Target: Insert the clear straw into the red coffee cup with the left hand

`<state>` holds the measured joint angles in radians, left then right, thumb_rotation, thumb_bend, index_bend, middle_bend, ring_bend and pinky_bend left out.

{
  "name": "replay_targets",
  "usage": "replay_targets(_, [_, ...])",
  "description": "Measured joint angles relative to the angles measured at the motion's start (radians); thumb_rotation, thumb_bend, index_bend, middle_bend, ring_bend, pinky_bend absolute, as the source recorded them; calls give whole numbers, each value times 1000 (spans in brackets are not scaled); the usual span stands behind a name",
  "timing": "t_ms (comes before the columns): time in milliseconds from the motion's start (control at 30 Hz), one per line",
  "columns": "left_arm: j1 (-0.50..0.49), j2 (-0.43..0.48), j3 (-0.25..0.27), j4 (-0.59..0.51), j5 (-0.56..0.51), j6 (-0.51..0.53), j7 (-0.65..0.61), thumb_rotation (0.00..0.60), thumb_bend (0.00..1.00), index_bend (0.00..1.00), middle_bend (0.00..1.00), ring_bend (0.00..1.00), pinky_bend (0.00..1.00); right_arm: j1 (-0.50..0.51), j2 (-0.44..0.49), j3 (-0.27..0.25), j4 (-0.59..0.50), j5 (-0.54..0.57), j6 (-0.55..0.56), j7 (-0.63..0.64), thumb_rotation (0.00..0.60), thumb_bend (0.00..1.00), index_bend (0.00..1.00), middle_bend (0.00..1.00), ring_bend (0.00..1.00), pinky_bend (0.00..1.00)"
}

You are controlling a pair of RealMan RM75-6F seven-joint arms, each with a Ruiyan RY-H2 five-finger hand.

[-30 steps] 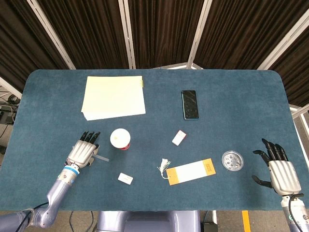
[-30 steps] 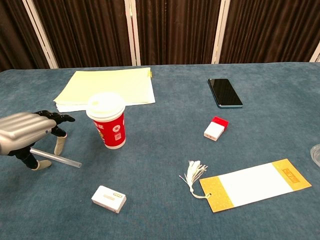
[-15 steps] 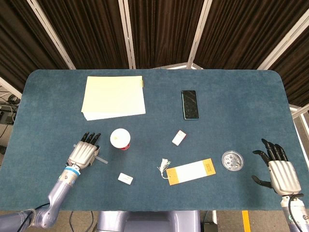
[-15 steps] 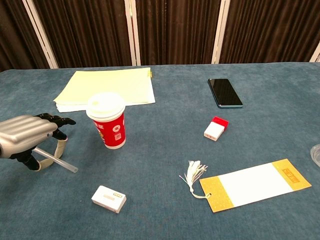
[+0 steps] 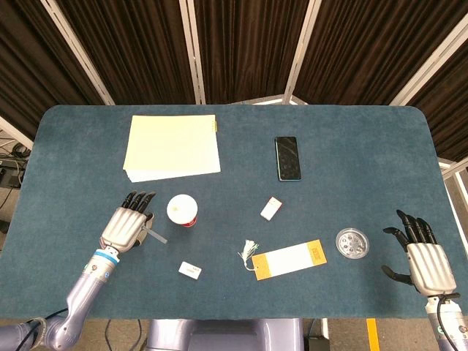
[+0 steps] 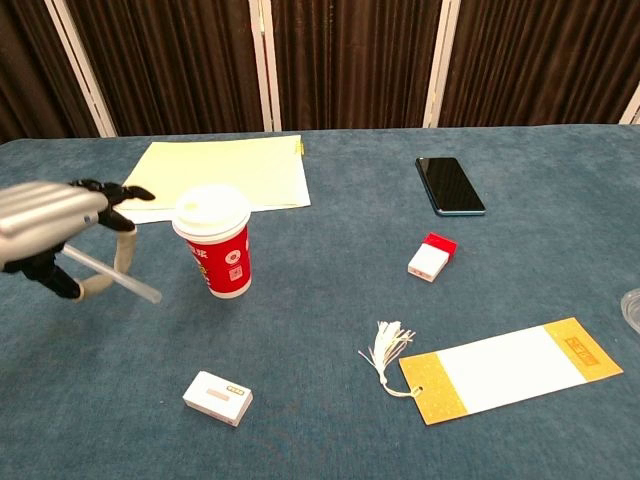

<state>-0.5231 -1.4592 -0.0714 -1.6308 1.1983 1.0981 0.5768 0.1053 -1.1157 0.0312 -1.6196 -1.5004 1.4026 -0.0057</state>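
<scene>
Clear straw [image 6: 110,272] in left hand [image 6: 50,225], beside red coffee cup [image 6: 220,247].

Red cup [image 6: 226,262] with white lid; clear straw [image 6: 112,275]; blue table [image 5: 351,183]; yellow papers [image 5: 173,146]; black phone [image 5: 287,158]; silver hands, black fingers [image 5: 139,199].

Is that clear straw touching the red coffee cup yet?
Apart. The chest view shows blue table between the clear straw's tip and the red coffee cup; the left hand holds it.

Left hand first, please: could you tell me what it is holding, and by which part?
The left hand holds the clear straw near its rear end; the front end juts free toward the red coffee cup.
</scene>
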Motion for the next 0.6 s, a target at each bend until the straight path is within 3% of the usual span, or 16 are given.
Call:
replay_targets(333, [10,150,-113,-278,-44,38,-203,600,445,546,0,0,0,0,-2,-1,-1,1,-2,-8,600,140,255,0,0,0])
replay_targets(600, [-3,159,-218,-387,-172,24,-403,600,444,545,0,0,0,1,-1,0,-2,4,-4,-5,600,140,254,0,0,0])
